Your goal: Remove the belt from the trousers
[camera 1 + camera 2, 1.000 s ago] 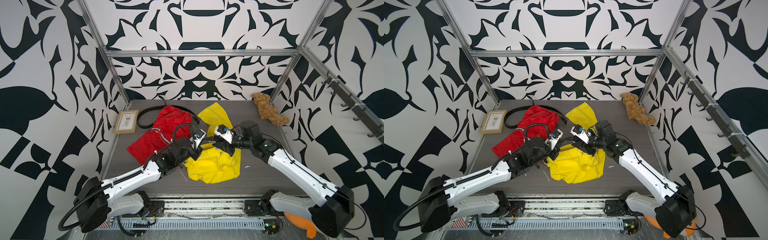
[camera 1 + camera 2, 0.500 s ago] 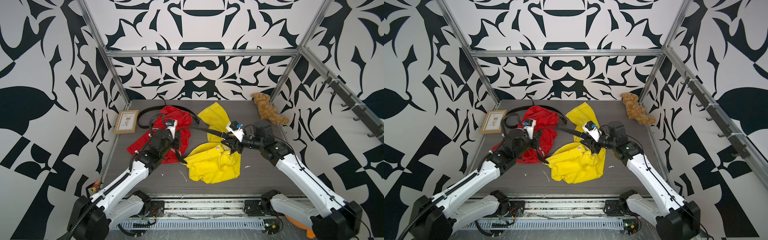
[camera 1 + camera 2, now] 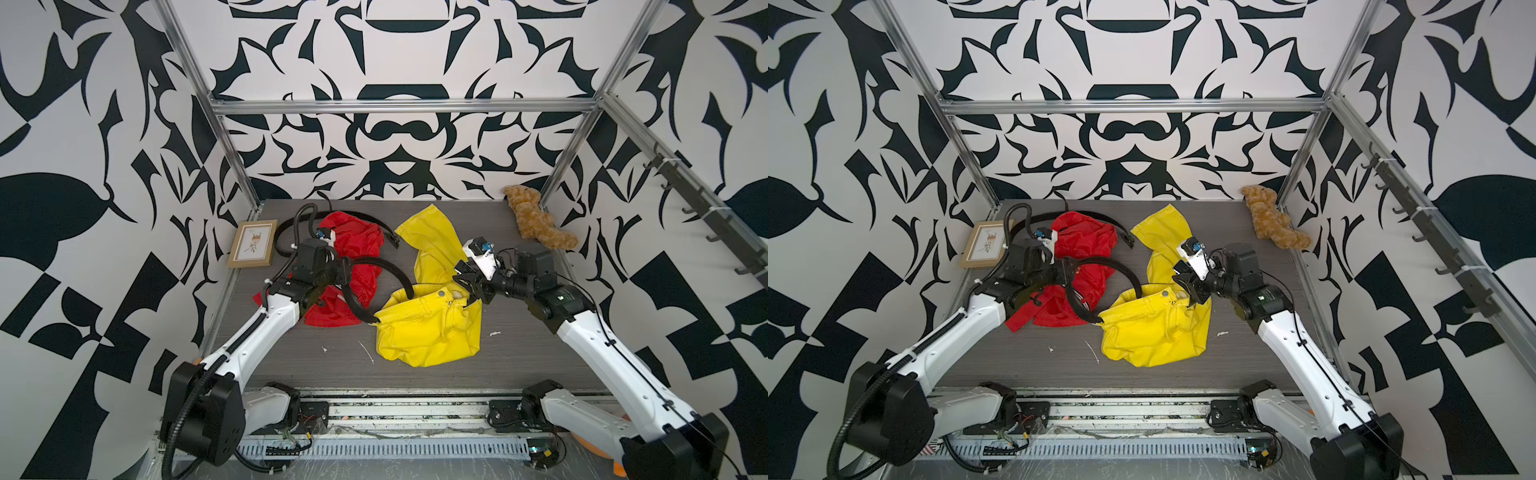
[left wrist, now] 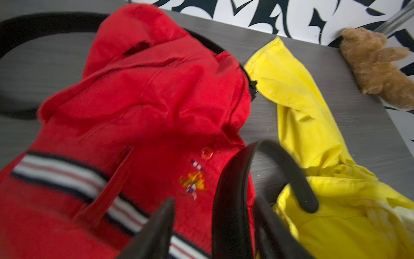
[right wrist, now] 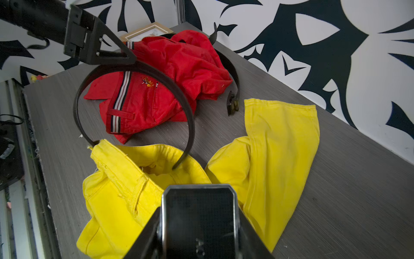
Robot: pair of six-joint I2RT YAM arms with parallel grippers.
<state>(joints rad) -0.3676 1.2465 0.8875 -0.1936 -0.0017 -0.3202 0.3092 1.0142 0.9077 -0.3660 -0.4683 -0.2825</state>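
The yellow trousers (image 3: 424, 332) (image 3: 1154, 332) lie crumpled mid-table, waistband up. A black belt (image 3: 376, 262) (image 5: 156, 74) arcs out of that waistband in a loop over the red trousers (image 3: 357, 245) (image 3: 1088, 241) and back into it. My left gripper (image 3: 338, 274) (image 4: 214, 201) hovers over the red trousers, jaws apart, with the belt strap (image 4: 230, 201) running loosely between its fingers. My right gripper (image 3: 467, 286) (image 3: 1187, 286) is at the yellow waistband's right end, shut on the belt's black buckle (image 5: 198, 219).
A second black belt (image 3: 291, 224) curls behind the red trousers, its buckle (image 5: 231, 105) beside the yellow leg. A picture frame (image 3: 252, 244) lies at the left edge, and a brown plush toy (image 3: 536, 220) in the back right corner. White scraps (image 3: 365, 351) dot the table front.
My left gripper carried the belt strap leftward from the yellow trousers to over the red ones, then opened its jaws. The right gripper shifted slightly right, still holding the buckle.
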